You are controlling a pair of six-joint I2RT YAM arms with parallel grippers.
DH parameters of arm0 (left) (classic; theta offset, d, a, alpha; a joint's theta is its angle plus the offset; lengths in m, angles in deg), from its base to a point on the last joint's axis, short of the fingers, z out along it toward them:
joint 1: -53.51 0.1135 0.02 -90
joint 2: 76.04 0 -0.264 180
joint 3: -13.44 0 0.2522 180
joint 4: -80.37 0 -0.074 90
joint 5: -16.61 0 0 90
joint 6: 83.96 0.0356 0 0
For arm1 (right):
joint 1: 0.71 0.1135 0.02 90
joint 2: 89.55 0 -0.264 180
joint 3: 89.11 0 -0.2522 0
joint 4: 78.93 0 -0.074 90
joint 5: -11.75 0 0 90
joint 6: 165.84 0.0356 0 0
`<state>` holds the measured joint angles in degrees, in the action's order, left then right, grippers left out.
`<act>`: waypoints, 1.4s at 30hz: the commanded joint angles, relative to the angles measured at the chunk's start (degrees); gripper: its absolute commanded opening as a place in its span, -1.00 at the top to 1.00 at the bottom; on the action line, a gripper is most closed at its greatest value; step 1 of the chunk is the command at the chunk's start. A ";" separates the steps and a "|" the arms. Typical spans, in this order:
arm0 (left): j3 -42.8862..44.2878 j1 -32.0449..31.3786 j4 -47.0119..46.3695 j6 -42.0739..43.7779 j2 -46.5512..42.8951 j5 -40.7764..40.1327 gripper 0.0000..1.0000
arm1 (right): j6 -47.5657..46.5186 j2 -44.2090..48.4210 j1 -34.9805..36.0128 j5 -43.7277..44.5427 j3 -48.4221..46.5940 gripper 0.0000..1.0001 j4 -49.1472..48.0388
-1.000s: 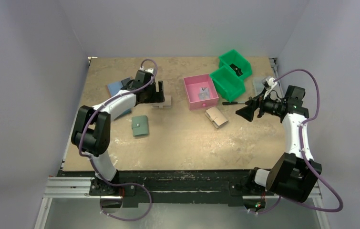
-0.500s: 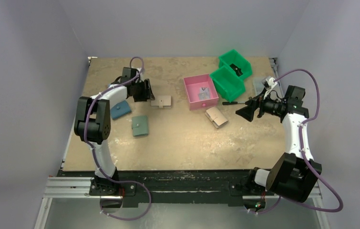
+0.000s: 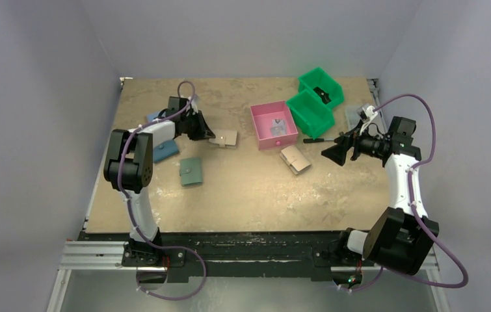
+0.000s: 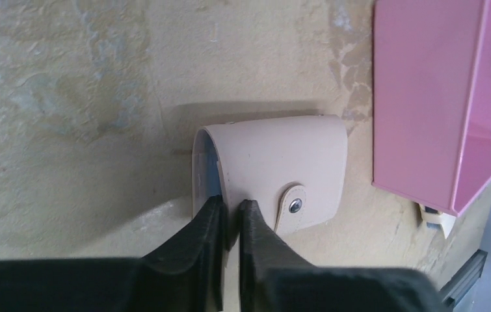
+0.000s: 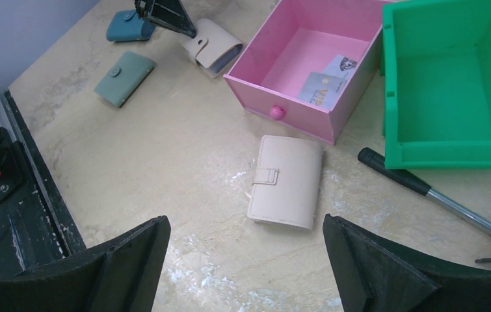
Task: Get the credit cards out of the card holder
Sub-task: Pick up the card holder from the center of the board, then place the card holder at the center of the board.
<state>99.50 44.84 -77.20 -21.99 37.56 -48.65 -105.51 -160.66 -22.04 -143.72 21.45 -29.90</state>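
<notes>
The left arm [image 3: 140,218] and right arm [image 3: 400,185] are white, black-jointed, purple-cabled.

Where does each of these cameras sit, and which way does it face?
Top external: high behind the arms, looking down on the table; both arms show.
Left wrist: on the left arm, looking down along the left gripper at the card holder.
Right wrist: on the right arm, looking past the open right gripper at the tan wallet.
Shared: both wrist views show the card holder and pink drawer.
</notes>
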 commanded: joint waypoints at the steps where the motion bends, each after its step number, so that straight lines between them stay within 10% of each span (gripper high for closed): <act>1: -2.90 -0.04 -4.28 -3.08 -0.74 1.32 1.00 | -0.88 -0.25 0.22 -0.47 0.22 -0.98 -0.11; 13: -29.10 -2.86 -19.71 -26.00 -27.34 -3.35 1.00 | -2.10 -0.43 0.59 -0.62 -0.13 -0.98 1.02; 23: -47.63 -31.08 -17.71 -50.13 -51.02 -37.74 1.00 | -2.50 -0.34 1.82 -0.42 0.02 -0.98 1.17; 42: -40.46 -60.14 -17.06 -61.91 -35.26 -63.39 1.00 | -2.74 -1.35 7.14 3.09 1.37 -0.98 -0.79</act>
<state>55.78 -13.30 -91.98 -81.64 0.40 -106.58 -107.24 -161.97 -16.07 -141.74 22.41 -29.38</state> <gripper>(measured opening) 0.041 0.987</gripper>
